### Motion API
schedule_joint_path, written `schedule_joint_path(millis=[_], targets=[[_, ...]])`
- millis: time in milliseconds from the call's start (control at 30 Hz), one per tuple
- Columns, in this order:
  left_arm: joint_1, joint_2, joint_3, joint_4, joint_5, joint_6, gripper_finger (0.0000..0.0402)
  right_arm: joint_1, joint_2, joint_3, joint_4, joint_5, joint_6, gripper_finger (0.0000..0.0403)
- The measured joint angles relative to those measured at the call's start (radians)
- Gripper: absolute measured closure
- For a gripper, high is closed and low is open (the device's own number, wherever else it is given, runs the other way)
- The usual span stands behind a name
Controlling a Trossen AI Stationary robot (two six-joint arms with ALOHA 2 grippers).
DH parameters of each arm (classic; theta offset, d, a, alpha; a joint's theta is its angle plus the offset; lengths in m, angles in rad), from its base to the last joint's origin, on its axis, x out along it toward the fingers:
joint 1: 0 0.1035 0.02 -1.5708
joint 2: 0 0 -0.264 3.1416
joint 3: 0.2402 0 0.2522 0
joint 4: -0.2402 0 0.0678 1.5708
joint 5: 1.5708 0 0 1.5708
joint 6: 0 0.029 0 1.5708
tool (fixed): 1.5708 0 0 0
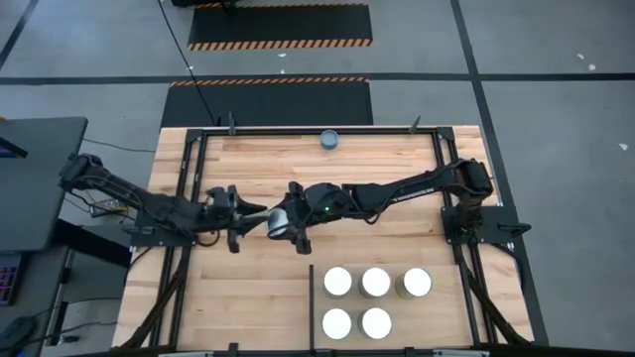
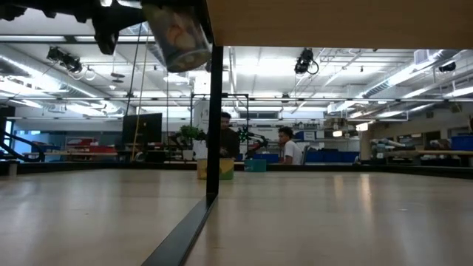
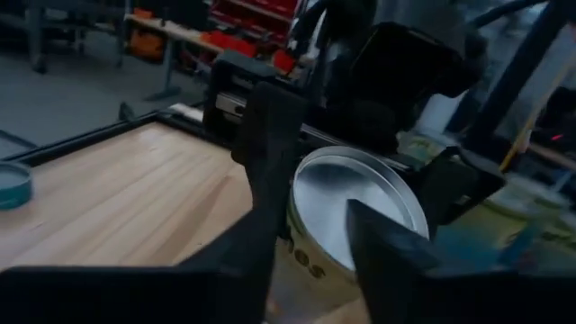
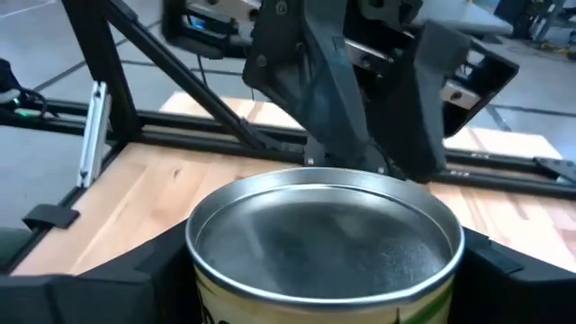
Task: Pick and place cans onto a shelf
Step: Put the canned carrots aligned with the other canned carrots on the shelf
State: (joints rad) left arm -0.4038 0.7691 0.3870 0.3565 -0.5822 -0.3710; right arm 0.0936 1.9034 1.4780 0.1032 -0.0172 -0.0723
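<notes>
The right gripper (image 1: 281, 222) reaches in from the right to mid-table and is clamped on a can (image 1: 279, 220), its two dark fingers pressed against opposite sides of the can's wall, as the right wrist view shows with the silver end (image 4: 324, 229) filling the space between them. The left gripper (image 1: 250, 212) meets it from the left; its fingers (image 3: 270, 153) are close together at the near edge of the same can's silver end (image 3: 355, 202), but whether they are pinching it or have let go cannot be told from these pictures. The can is carried in the air, well above the boards, with its long axis tilted over towards the left arm so that its round end faces that gripper; the low view shows it hanging tipped near the top of the picture (image 2: 177, 37). The relation that matters is this: the can sits directly between the two grippers, touching the right one for certain, and the shelf (image 1: 316, 307) lies nearer and to the right, on the right arm's side, where five cans (image 1: 376, 282) already stand upright in two rows. One more can (image 1: 328, 140) stands alone at the far edge. Judged from this, the right arm is better placed to carry the can on, and it will need righting first.
</notes>
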Motion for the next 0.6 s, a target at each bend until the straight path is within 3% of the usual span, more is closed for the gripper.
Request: schedule_joint_path(millis=[233,400,600], targets=[[0.000,-0.079,0.000,-0.012,0.144,0.093,0.0151,0.060,-0.105,0.000,-0.062,0.142,-0.008,0.0087],[0.000,-0.075,0.000,-0.034,0.185,0.095,0.0135,0.166,-0.220,0.000,-0.139,0.222,-0.007,0.0087],[0.000,-0.076,0.000,-0.031,0.126,0.096,0.0143,0.357,-0.360,0.000,-0.164,0.308,0.002,0.0087]])
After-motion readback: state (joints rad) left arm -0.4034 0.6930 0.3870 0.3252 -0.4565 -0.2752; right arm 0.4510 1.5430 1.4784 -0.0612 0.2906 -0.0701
